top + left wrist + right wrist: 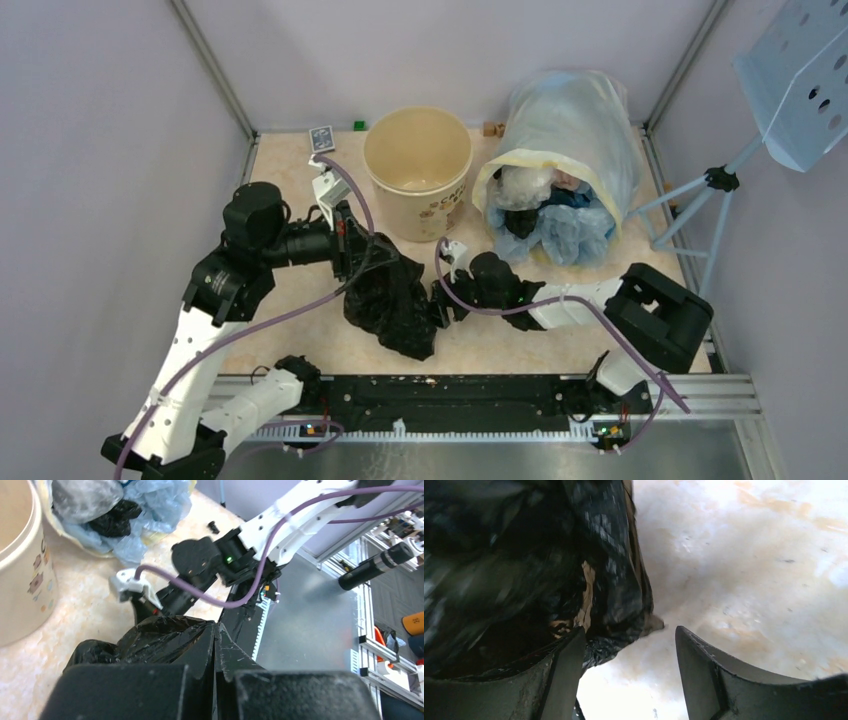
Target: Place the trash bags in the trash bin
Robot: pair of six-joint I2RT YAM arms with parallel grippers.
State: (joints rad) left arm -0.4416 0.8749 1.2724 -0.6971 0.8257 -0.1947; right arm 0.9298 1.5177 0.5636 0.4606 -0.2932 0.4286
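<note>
A black trash bag [392, 302] hangs crumpled over the table between the two arms. My left gripper [352, 240] is shut on its upper edge; in the left wrist view the fingertips [216, 630] pinch the black film [150, 640]. My right gripper [440, 300] is open at the bag's right side, and the bag [524, 555] lies against its left finger [566, 665]. The cream-beige trash bin [418, 170] stands upright and open just behind the bag, also in the left wrist view [20, 570].
A large translucent sack [560, 160] lies on its side right of the bin, holding blue, black and clear bags [545, 215]. A small card box [321, 137] and a green cube [359, 125] sit at the back wall. A perforated lamp stand [740, 160] stands at right.
</note>
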